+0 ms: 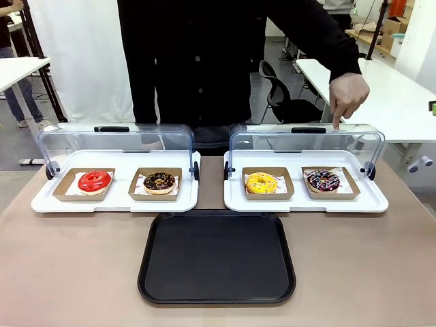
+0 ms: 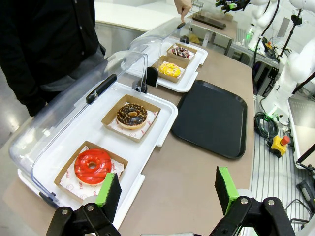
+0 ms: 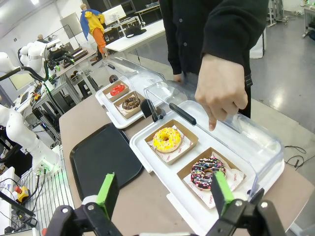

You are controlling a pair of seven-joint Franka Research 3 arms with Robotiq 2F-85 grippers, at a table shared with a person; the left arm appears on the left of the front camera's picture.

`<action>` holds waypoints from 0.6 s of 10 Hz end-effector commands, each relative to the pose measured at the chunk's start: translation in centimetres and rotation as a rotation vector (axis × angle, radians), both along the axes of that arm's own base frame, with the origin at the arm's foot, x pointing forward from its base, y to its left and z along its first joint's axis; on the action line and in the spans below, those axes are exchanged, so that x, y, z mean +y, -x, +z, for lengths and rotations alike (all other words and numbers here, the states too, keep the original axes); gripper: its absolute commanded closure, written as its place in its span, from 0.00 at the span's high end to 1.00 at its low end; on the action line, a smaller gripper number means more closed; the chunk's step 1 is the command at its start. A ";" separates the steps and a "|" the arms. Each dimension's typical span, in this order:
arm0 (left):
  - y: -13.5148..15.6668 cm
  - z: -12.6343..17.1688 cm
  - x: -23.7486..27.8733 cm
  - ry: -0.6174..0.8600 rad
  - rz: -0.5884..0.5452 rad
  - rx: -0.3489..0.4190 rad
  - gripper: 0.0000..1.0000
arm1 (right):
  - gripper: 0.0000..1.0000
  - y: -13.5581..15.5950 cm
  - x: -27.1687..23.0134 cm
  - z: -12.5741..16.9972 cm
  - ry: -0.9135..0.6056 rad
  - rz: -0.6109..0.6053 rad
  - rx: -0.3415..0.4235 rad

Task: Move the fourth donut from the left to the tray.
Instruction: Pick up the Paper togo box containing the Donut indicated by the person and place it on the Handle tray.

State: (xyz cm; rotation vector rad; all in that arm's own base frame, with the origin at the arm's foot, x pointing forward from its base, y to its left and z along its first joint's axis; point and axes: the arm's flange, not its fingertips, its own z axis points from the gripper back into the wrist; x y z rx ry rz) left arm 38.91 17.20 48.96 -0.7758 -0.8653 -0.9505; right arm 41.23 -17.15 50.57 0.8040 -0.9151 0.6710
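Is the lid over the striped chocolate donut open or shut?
Open: the clear lid is swung back behind the donut, leaving it uncovered.

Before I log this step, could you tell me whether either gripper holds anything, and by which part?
Nothing is held: the left gripper and the right gripper are open and empty.

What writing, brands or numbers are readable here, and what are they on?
No text is readable.
Red print on the paper liner under the red donut: too blurred to read.
Red print on the paper under the fourth donut: too small to read.
The tray: no print seen.
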 end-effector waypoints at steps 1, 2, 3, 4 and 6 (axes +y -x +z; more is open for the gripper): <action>-0.1 0.1 0.2 0.017 -0.012 -0.025 1.00 | 1.00 -0.3 0.0 0.1 -0.009 0.005 -0.033; -0.1 0.1 0.2 0.017 -0.012 -0.025 1.00 | 1.00 -0.3 0.0 0.1 -0.009 0.005 -0.033; -0.1 0.1 0.2 0.017 -0.012 -0.025 1.00 | 1.00 -0.3 0.0 0.1 -0.009 0.005 -0.033; -0.1 0.1 0.2 0.017 -0.012 -0.025 1.00 | 1.00 -0.3 0.0 0.1 -0.009 0.005 -0.033; -0.1 0.1 0.2 0.017 -0.012 -0.025 1.00 | 1.00 -1.1 1.6 0.4 0.105 0.031 0.020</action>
